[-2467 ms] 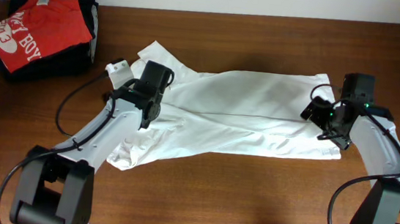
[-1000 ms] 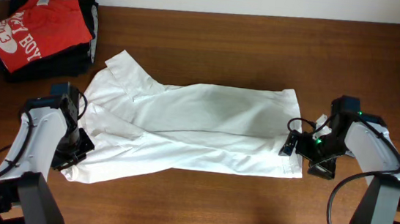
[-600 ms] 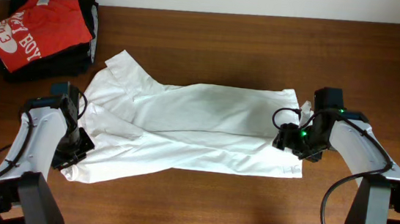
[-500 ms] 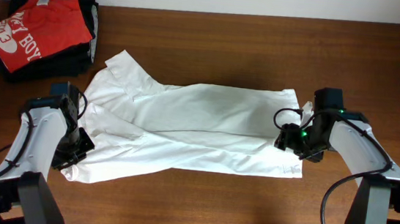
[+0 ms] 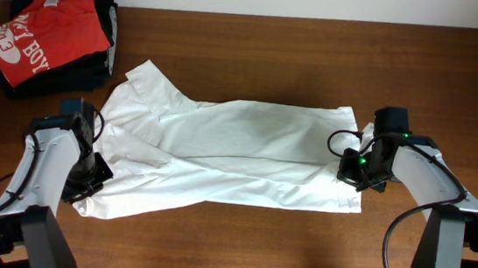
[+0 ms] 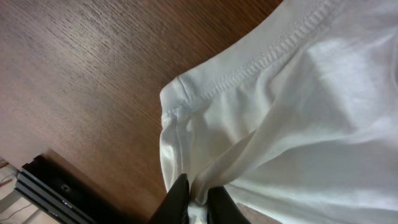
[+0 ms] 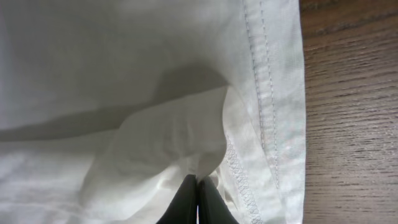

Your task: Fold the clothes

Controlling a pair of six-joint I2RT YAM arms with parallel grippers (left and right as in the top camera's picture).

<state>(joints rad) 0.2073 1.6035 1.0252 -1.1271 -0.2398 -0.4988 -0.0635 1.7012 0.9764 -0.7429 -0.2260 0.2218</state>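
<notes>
The clothes [image 5: 237, 151], a white T-shirt, lie spread lengthwise across the wooden table, print side hidden. At the shirt's lower left edge, my left gripper [image 5: 87, 181] is shut on a bunch of the fabric; in the left wrist view the cloth [image 6: 298, 112] is pinched between the dark fingers [image 6: 177, 200] beside a stitched hem. At the right end, near the hem, my right gripper [image 5: 352, 168] is shut. In the right wrist view its fingertips [image 7: 188, 202] press together on a raised fold of the cloth [image 7: 124, 93] just inside the double-stitched hem.
A red T-shirt with white lettering [image 5: 42, 31] lies on a pile of dark folded garments [image 5: 100, 28] at the back left corner. Bare wood [image 5: 237, 248] runs along the front, between the two arm bases.
My right gripper moved left over the shirt's right hem and closed on a fold there. The left arm and the shirt have stayed still over the last second.
</notes>
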